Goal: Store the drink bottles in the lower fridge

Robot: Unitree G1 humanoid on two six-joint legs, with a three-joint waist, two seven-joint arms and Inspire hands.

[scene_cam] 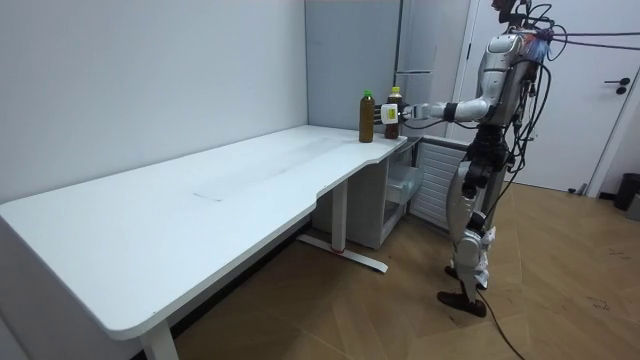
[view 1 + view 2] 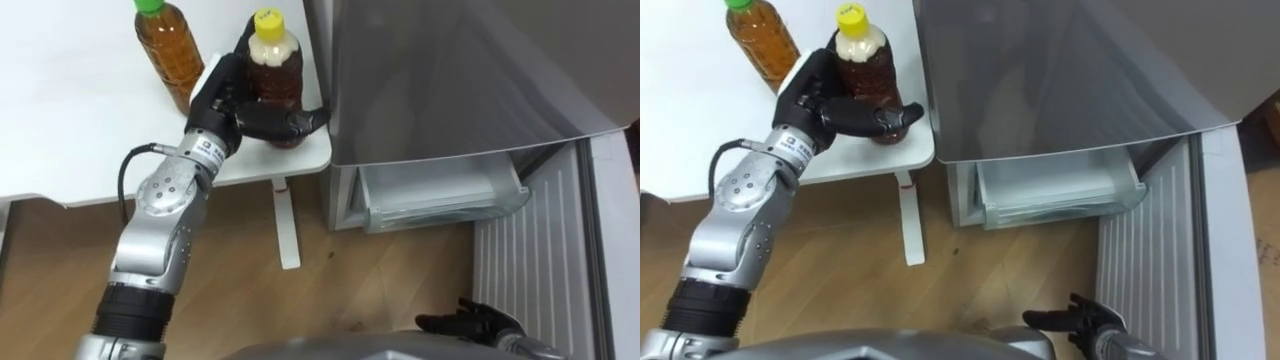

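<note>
At the worktop edge: left hand open around yellow-capped bottle.
Right hand: hung loose-fingered by fridge.
Progress: neither bottle was in the drawer yet.

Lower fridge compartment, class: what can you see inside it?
A clear plastic drawer, no bottle in its visible front part. The fridge's grey upper body covers the rest, so anything deeper is hidden.

A white table stands on wooden floor, white door beyond
</note>
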